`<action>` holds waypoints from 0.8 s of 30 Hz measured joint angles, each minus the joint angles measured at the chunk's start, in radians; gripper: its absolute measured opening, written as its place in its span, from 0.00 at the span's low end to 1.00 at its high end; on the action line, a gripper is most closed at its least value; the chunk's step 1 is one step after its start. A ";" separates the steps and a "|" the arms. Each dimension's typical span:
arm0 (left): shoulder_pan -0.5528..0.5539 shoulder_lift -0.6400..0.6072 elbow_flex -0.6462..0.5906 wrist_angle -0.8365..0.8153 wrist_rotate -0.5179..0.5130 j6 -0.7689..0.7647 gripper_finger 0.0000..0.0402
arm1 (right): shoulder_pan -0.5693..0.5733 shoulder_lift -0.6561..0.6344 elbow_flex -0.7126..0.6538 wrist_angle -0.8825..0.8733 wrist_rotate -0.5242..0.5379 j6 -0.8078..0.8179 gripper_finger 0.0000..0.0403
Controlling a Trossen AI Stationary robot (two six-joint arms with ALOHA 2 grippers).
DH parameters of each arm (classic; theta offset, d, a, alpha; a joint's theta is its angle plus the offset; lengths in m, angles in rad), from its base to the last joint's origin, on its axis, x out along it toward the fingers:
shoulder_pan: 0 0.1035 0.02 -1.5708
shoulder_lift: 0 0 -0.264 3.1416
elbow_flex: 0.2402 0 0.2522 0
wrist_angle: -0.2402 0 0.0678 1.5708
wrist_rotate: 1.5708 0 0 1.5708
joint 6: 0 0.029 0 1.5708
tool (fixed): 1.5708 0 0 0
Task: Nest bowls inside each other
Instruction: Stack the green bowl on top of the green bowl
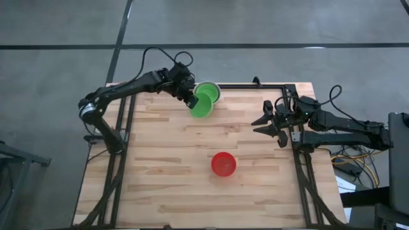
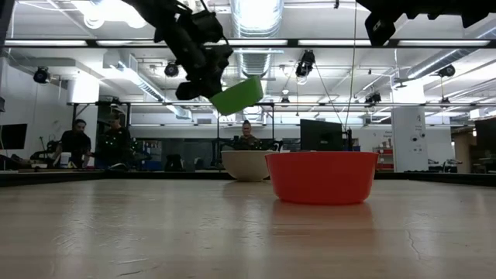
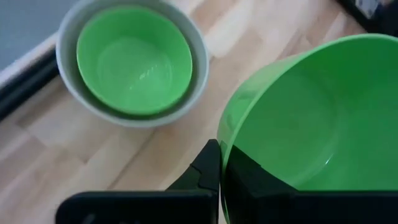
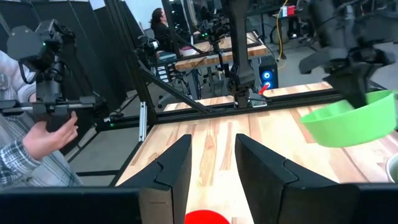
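The main risk now is that the bright green round plastic bowl (image 1: 202, 106) slips or lands crooked, because the left pincer (image 1: 190, 99) holds it only by a thin piece of its rim, with one finger inside the wall and one outside, and the bowl hangs tilted in the air. If it is let go in this tilt, I think it may strike the edge of the stack and bounce onto the wooden counter (image 1: 166, 185), or sit at an angle and not go down fully. The stack, a white round bowl (image 3: 68, 37) with a second green bowl (image 3: 134, 59) already inside it, stands on the counter just beyond and below the pincer, near the far edge, so a push from the side could also move it toward that edge. The left arm reaches far across the counter, its wrist is raised above the stack, and its pincer is closed tight on the rim. The right pincer (image 1: 271, 124) waits high on its own side, well apart from the stack, with its fingers parted and nothing between them. The red round plastic bowl (image 1: 223, 163) stands alone on the counter, near the right pincer and far from the left one, not yet nested.
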 joint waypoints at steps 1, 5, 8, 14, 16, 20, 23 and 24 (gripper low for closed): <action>0.006 0.014 0.019 0.002 0.001 0.000 0.01 | 0.000 0.000 0.000 0.000 0.000 0.000 0.30; 0.026 0.072 0.105 0.001 -0.011 0.004 0.01 | 0.000 0.000 0.000 0.000 0.000 0.000 0.30; 0.040 0.118 0.172 -0.033 -0.045 -0.012 0.01 | 0.000 0.000 0.000 0.000 0.000 0.000 0.30; 0.074 0.201 0.256 -0.091 -0.063 -0.026 0.01 | 0.000 0.001 0.000 0.000 0.000 0.000 0.30; 0.083 0.222 0.272 -0.090 -0.062 -0.027 0.01 | 0.000 0.001 0.000 0.000 0.000 0.000 0.30; 0.100 0.249 0.280 -0.091 -0.062 -0.029 0.01 | 0.000 0.001 0.000 0.000 0.000 0.000 0.30; 0.113 0.255 0.280 -0.091 -0.063 -0.033 0.01 | 0.000 0.001 0.000 0.000 0.000 0.000 0.30; 0.117 0.257 0.280 -0.091 -0.065 -0.039 0.01 | 0.000 0.001 0.000 0.000 0.000 0.002 0.30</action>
